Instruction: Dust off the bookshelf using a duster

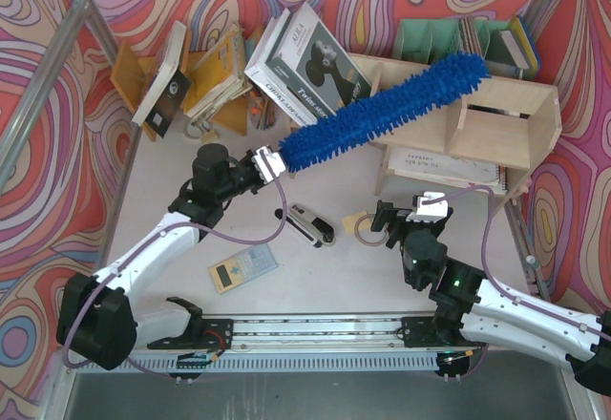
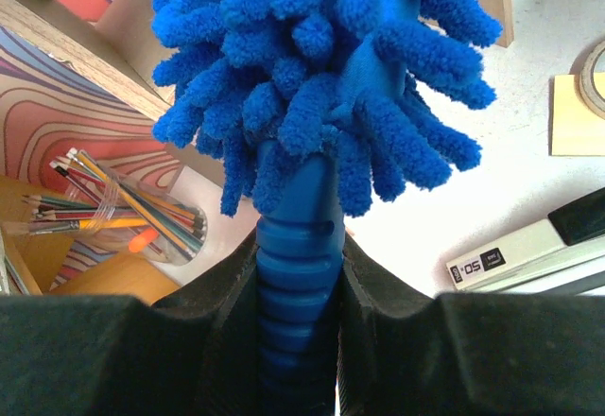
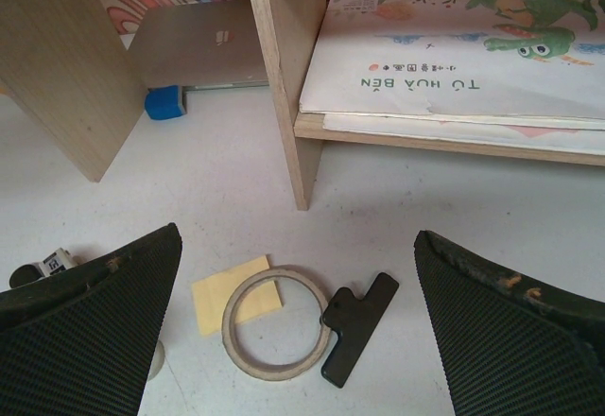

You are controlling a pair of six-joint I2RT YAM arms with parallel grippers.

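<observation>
The left gripper (image 1: pixel 260 165) clamped the duster (image 1: pixel 382 110) by its handle, brush reaching toward two o'clock across the bookshelf (image 1: pixel 506 115), while the right gripper (image 1: pixel 382 224) gaped empty near a tape ring (image 3: pixel 230 326).

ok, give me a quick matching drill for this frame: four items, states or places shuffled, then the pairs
Items
1. duster
2. right hand
3. tape ring
4. calculator

States or places
a. open, holding nothing
b. flat on the table, near the left arm
c. handle clamped in the left hand, brush stretched over the bookshelf
d. lying partly on a yellow sticky note

Pairs: 1-c, 2-a, 3-d, 4-b
</observation>
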